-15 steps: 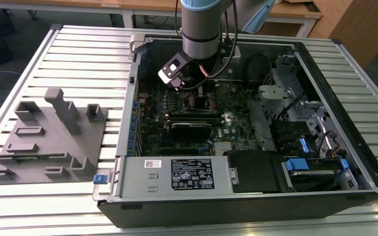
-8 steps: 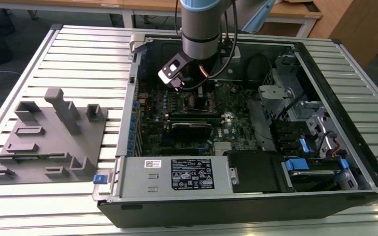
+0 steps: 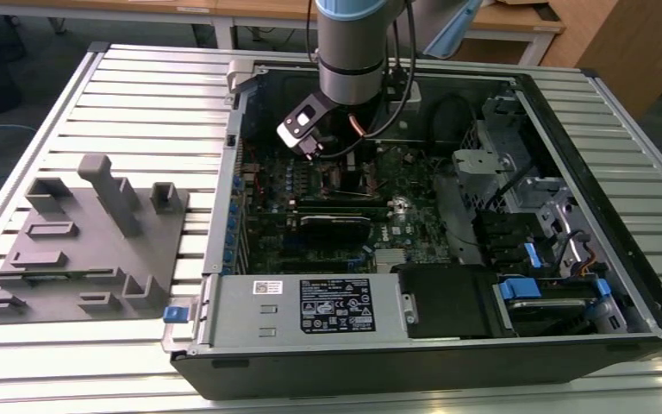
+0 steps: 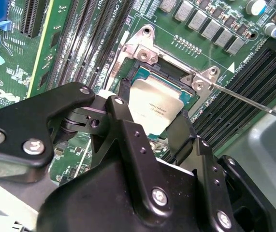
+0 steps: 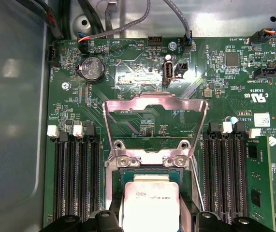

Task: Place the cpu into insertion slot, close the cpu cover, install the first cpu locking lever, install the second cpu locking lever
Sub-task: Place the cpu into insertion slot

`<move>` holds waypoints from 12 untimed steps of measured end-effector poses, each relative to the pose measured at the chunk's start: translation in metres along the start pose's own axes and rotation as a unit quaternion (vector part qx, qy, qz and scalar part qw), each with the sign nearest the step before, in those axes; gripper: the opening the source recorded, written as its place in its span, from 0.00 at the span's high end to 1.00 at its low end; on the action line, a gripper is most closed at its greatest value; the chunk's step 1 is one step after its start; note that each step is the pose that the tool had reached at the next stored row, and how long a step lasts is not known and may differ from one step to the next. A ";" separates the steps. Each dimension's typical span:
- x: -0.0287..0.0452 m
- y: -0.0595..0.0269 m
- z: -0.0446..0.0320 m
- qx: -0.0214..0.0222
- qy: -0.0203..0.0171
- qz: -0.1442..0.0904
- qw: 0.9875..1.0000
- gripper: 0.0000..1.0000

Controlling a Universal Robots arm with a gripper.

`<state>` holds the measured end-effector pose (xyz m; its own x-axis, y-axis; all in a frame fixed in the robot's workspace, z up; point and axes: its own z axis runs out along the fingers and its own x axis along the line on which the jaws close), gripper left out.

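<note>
The cpu [image 4: 154, 110], a small square chip with a dull silver top, sits between my black fingers [image 4: 123, 121] just over the insertion slot [image 4: 150, 76], whose teal-edged rim shows around it. My gripper [image 4: 154, 117] is shut on the cpu's two sides. In the first wrist view the cpu [image 5: 150, 203] hangs above the insertion slot [image 5: 128, 175], with my gripper [image 5: 152, 221] around it. The cpu cover [image 5: 154, 100] stands swung open behind the slot. A thin metal locking lever [image 4: 244, 99] sticks out to one side. In the exterior view my gripper [image 3: 340, 164] is low over the motherboard.
Black memory slots [image 5: 75, 179] flank the socket on both sides. A grey labelled power-supply box [image 3: 308, 306] fills the case's near edge. Drive bays with blue tabs [image 3: 538, 285] are at the exterior view's right. A grey fixture plate [image 3: 78, 250] lies outside the case on the left.
</note>
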<state>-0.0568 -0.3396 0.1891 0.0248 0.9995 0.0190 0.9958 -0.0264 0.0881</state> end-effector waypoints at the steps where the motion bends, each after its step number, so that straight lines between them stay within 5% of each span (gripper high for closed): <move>1: 0.0000 0.0000 0.0000 0.000 0.000 0.000 1.000 0.46; 12: -0.0001 -0.0001 0.0002 0.000 0.000 0.000 1.000 0.46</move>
<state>-0.0569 -0.3397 0.1889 0.0248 0.9995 0.0188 0.9958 -0.0263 0.0880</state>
